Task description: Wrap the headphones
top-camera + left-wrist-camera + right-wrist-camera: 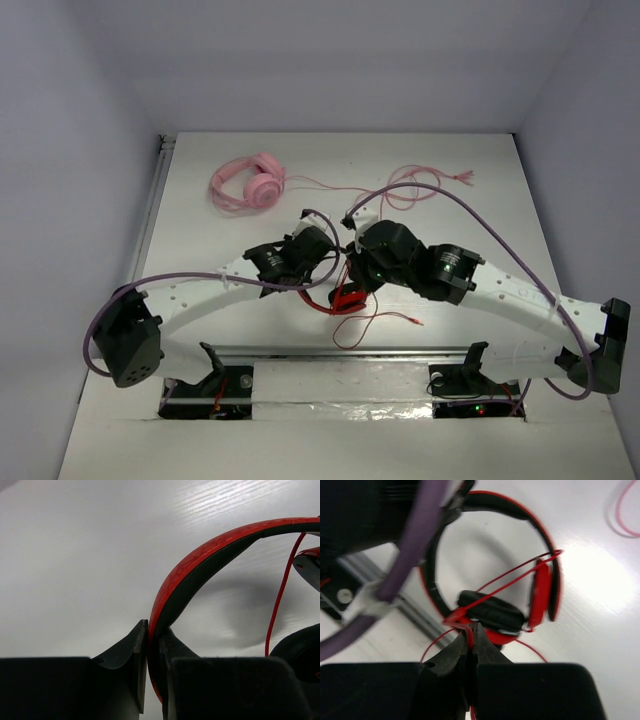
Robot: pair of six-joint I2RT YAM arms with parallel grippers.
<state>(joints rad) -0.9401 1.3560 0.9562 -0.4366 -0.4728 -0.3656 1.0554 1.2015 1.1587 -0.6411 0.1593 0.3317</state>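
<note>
The red-and-black headphones [345, 296] are held between my two grippers near the table's front middle, mostly hidden under the arms in the top view. My left gripper [154, 636] is shut on the headband [200, 562], which arcs up and right. My right gripper [471, 627] is shut on the thin red cable [512, 582] beside an ear cup [492, 612]. The cable crosses between the cups, and its free end [395, 318] trails on the table. The other ear cup [542, 592] is red.
Pink headphones [250, 183] lie at the back left, and their pink cable [415, 185] loops toward the back right. A metal rail [340, 352] runs along the table's front edge. Purple arm hoses [405, 565] hang close to the right wrist.
</note>
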